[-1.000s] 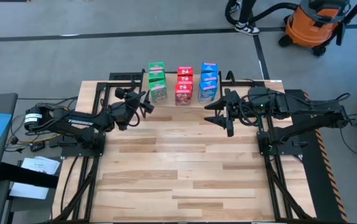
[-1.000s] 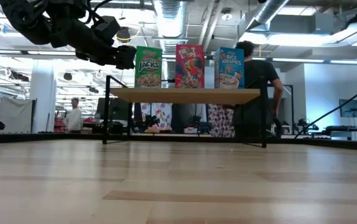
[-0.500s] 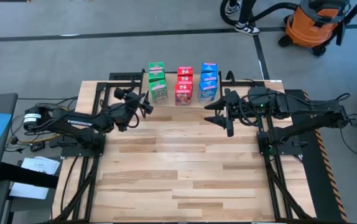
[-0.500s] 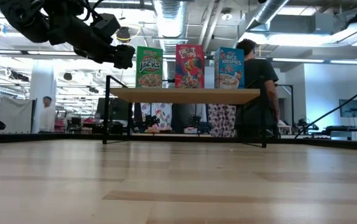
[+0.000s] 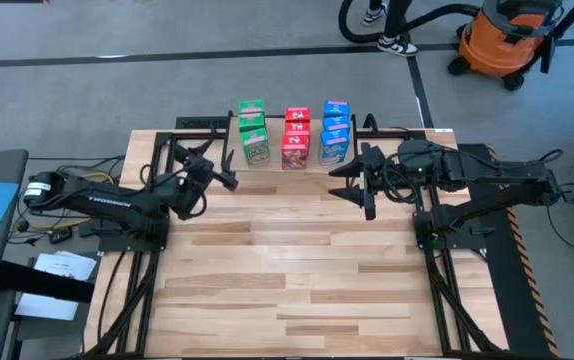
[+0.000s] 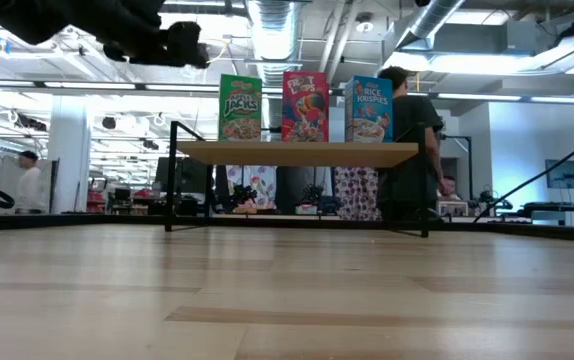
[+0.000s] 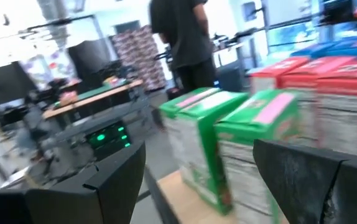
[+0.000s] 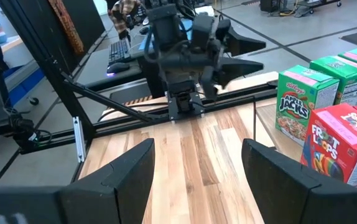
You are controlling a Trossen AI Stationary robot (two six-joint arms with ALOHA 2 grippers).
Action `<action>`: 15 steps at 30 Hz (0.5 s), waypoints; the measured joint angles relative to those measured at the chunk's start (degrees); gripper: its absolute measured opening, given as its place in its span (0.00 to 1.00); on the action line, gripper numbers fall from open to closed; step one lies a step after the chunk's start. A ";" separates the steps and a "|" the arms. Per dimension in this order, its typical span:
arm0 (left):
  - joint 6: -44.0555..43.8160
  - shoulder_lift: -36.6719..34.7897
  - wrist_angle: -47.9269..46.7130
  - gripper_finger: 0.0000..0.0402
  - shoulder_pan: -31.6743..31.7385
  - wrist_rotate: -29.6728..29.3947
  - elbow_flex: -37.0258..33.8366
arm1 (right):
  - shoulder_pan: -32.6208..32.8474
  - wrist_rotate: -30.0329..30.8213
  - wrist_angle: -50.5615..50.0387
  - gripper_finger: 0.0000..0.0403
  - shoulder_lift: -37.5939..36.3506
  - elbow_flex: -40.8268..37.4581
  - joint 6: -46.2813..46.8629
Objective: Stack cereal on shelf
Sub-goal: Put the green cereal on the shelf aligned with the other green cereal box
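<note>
Cereal (image 5: pixel 293 131) stood on the shelf (image 6: pixel 297 152) in three colour rows, all nine apparently placed. Left gripper (image 5: pixel 225 176) and right gripper (image 5: pixel 347 179) hung beside the shelf, fingers apart, empty.

A grey concrete floor (image 5: pixel 87 90) marked with dark lines surrounds the large light wooden slatted tabletop (image 5: pixel 287 270). An orange shop vacuum with a black hose (image 5: pixel 507 35) stands beyond the table's far right corner. Level across the table, the room is a bright open workshop with exposed silver ceiling ducts (image 6: pixel 277 25), white walls and a person in a dark shirt (image 6: pixel 412 150) standing behind.
</note>
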 joint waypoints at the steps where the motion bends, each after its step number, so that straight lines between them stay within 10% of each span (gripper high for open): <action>1: -0.02 -0.38 -0.20 0.72 -0.74 0.41 0.00 | 0.00 0.00 -0.19 0.66 0.00 0.00 0.00; 15: -6.92 0.03 -2.43 0.72 -5.85 11.16 -0.02 | 0.00 -0.02 -0.37 0.66 0.00 0.00 0.00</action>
